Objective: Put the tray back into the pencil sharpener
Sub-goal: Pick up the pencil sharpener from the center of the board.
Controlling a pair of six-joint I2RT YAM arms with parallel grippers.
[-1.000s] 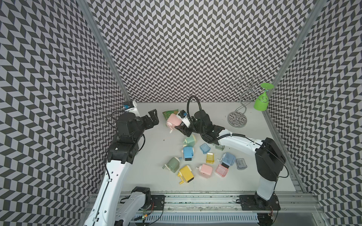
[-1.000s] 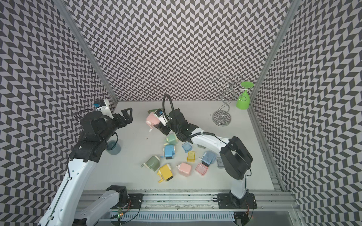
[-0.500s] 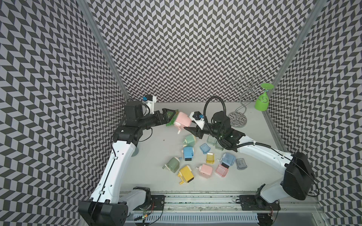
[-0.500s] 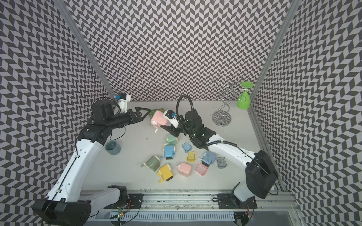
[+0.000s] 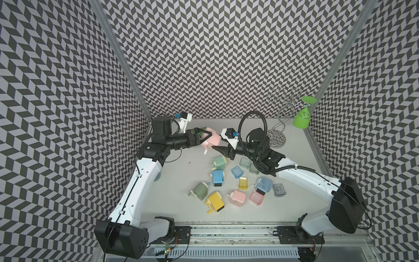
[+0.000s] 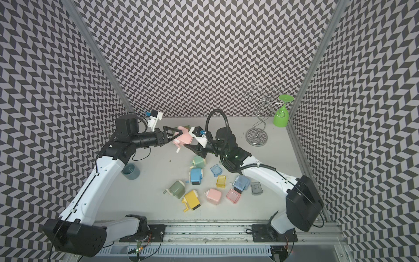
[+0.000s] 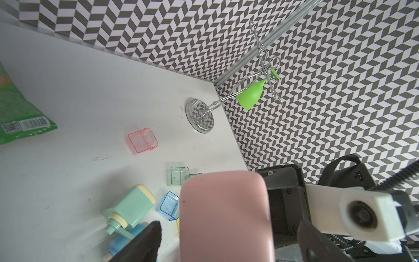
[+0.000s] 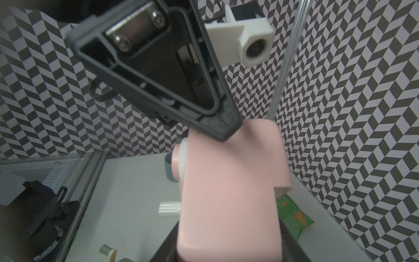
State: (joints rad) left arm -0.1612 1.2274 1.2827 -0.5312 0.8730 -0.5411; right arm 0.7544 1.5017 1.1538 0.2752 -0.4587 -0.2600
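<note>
A pink pencil sharpener (image 5: 214, 140) (image 6: 184, 137) hangs above the back middle of the table, its crank toward the left arm. My right gripper (image 5: 217, 143) (image 8: 229, 249) is shut on one end of it (image 8: 231, 192). My left gripper (image 5: 207, 137) (image 7: 226, 229) stands open around the other end (image 7: 224, 215), with a gap showing beside each finger. A pink see-through tray (image 7: 142, 139) lies on the table near the wire stand's foot, hidden in both top views. Another pink tray (image 5: 257, 197) lies near the front.
Several coloured sharpeners and loose trays are scattered mid-table, such as a mint sharpener (image 5: 219, 162) and a blue tray (image 5: 236, 171). A green snack bag (image 7: 20, 113) lies at the back. A wire stand (image 5: 275, 138) with a green glass (image 5: 301, 115) stands back right, a grey-blue cup (image 6: 131, 171) at the left.
My right gripper carried the pink sharpener up and to the right. My left arm swung in from the left and set its open jaws around it; they have narrowed a little.
</note>
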